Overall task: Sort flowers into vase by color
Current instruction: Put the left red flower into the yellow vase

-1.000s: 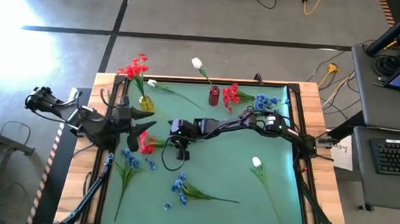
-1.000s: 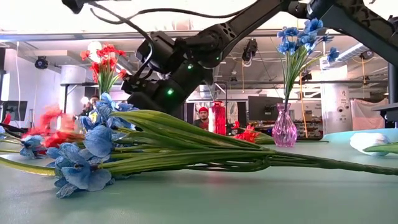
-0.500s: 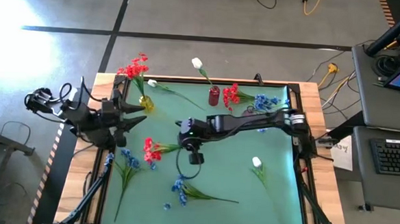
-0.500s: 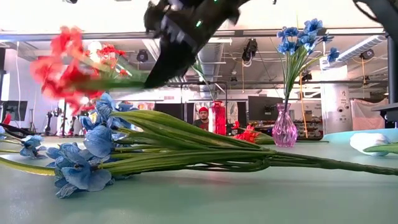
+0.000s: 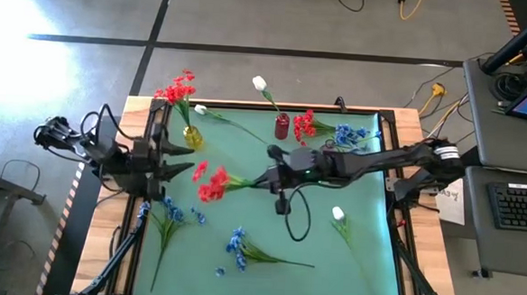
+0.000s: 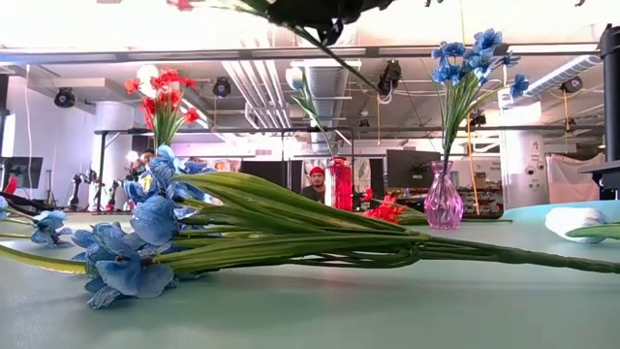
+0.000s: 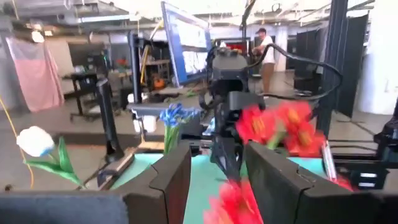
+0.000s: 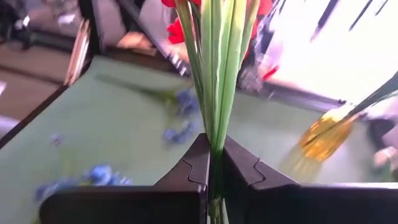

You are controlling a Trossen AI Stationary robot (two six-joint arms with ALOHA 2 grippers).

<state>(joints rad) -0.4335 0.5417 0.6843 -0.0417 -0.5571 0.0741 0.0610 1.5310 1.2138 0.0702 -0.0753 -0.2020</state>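
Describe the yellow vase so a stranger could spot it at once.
On the green mat, look to the far left corner, just ahead of the left pincer. The yellow vase stands there, holding red flowers; the other vases are dark red and pink.

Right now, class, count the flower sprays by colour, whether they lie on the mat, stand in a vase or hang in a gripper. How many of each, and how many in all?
Red flowers: 3, one of them held in the right gripper
Blue flowers: 3
White flowers: 3
Total: 9
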